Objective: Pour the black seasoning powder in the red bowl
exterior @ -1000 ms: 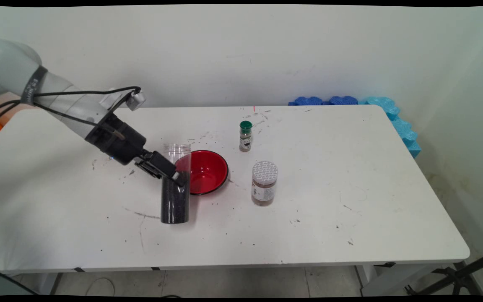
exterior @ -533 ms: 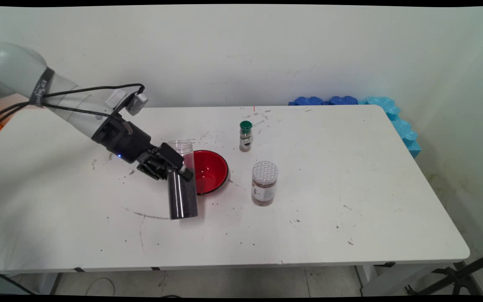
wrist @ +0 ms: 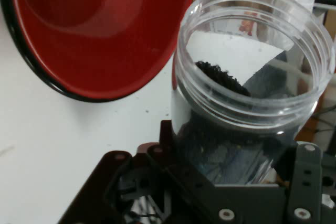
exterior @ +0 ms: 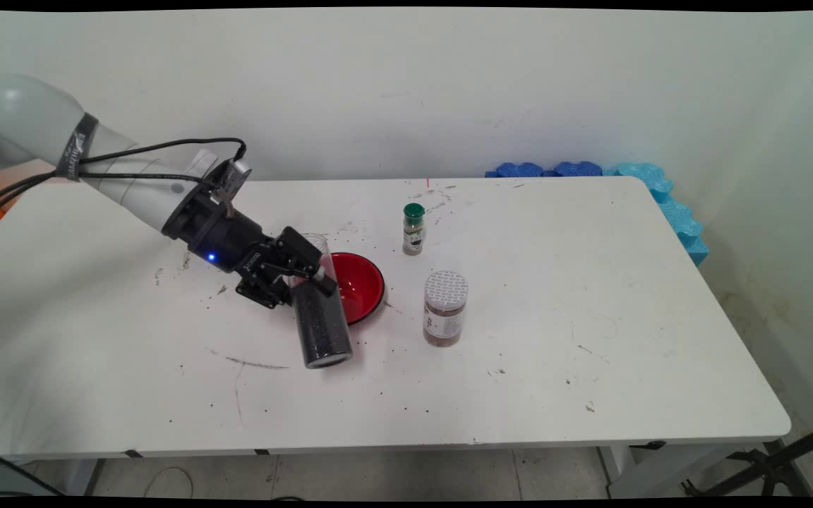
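Observation:
My gripper [exterior: 304, 274] is shut on a clear open-topped jar [exterior: 320, 310] about two-thirds full of small black grains. The jar is lifted off the table and leans, its mouth toward the upper left and its bottom toward the lower right. A red bowl with a black rim [exterior: 358, 285] sits right behind it. In the hand view the jar's open mouth [wrist: 255, 56] fills the right side with the dark grains inside, the gripper [wrist: 231, 182] clasps it from below, and the red bowl [wrist: 94, 30] lies at the upper left.
A small spice bottle with a green cap [exterior: 413, 229] stands behind the bowl. A brown-filled jar with a white patterned lid [exterior: 444, 308] stands right of the bowl. Blue foam pieces [exterior: 632, 185] lie at the table's far right corner. The white table [exterior: 590, 339] is specked with dark grains.
The gripper rose and moved right with the jar. The jar went from held upright above the table to tilted, its bottom swinging right in front of the bowl.

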`<state>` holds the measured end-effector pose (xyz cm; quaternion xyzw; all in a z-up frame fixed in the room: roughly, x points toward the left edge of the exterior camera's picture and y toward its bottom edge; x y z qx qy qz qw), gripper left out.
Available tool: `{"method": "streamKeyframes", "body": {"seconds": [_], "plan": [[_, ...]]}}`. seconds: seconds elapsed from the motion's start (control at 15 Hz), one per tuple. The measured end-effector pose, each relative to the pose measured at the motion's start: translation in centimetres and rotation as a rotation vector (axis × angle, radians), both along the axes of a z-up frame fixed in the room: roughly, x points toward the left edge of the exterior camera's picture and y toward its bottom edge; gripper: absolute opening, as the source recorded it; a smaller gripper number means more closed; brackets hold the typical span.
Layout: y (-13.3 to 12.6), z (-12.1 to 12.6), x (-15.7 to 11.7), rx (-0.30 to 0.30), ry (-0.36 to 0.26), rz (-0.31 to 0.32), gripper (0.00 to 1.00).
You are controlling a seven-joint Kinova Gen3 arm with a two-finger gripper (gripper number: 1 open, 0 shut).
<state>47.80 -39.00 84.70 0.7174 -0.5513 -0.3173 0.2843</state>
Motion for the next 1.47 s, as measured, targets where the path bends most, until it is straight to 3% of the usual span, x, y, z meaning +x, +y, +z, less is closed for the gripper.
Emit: {"method": "streamKeyframes", "body": {"seconds": [0.8,1.47], "plan": [[-0.48,0.33,-0.53,0.209,0.128,0.203,0.00],[-0.81,0.37,-0.75,0.306,0.201,0.297,0.00]]}}
